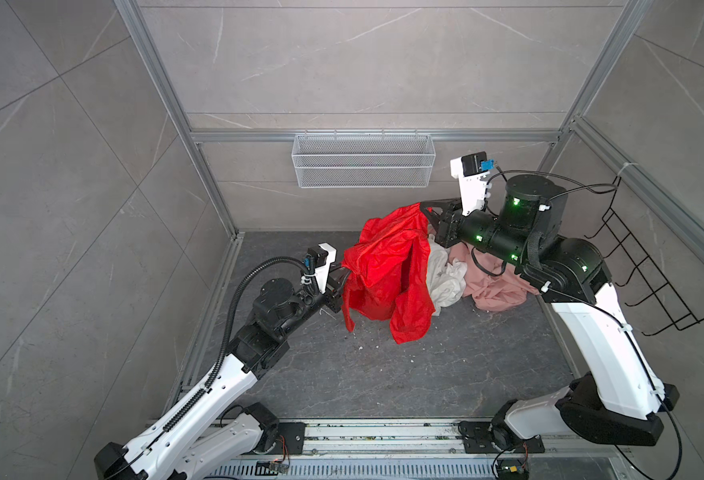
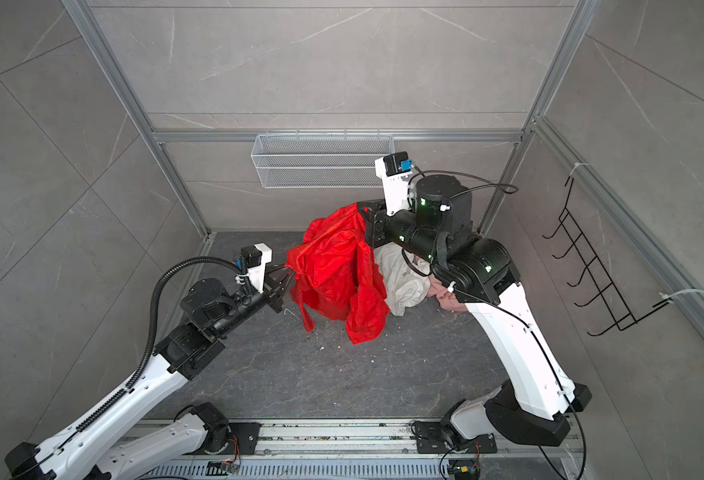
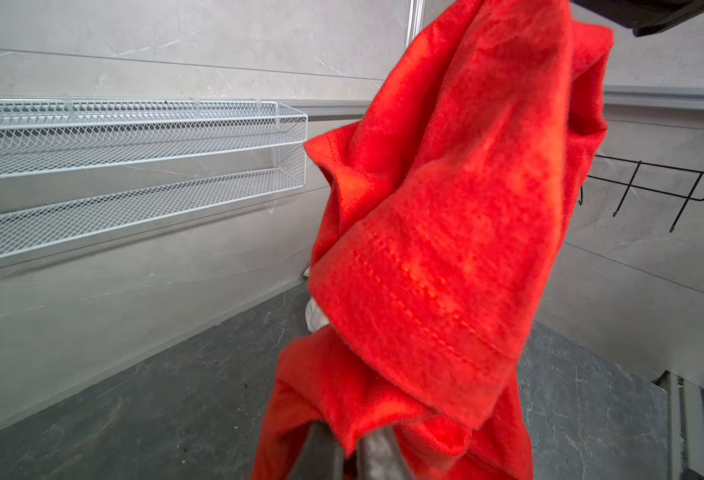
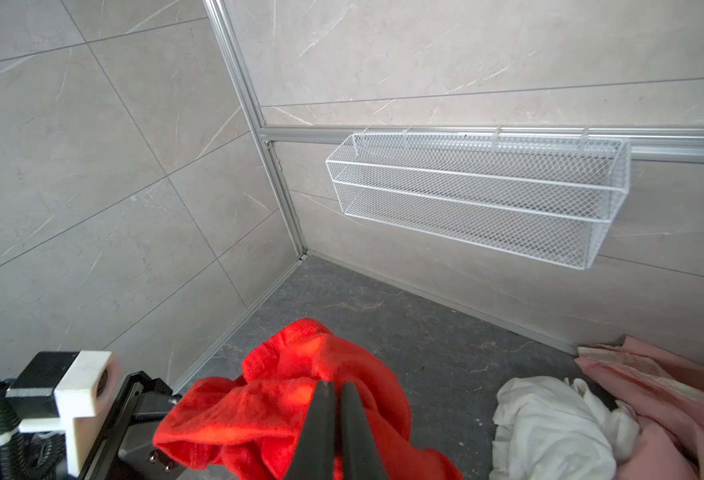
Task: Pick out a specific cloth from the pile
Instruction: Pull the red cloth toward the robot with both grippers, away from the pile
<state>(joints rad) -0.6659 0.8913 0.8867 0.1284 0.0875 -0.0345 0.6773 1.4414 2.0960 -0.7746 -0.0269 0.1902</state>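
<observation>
The bright red cloth (image 1: 387,270) hangs stretched between my two grippers above the dark floor, left of the pile. My left gripper (image 1: 343,274) is shut on its lower left edge; in the left wrist view the fingers (image 3: 321,453) pinch a red fold. Higher up at the back, my right gripper (image 1: 423,206) is shut on the cloth's top corner, and its closed fingers (image 4: 321,415) clamp red fabric (image 4: 267,415). The pile's white cloth (image 1: 446,278) and pale pink cloth (image 1: 496,286) lie on the floor under my right arm. Red folds cover part of the white cloth.
A white mesh basket (image 1: 363,160) hangs on the back wall rail. A black wire rack (image 1: 641,266) juts from the right wall, close to my right arm. Aluminium frame posts stand at the back corners. Small white crumbs dot the floor (image 1: 383,374).
</observation>
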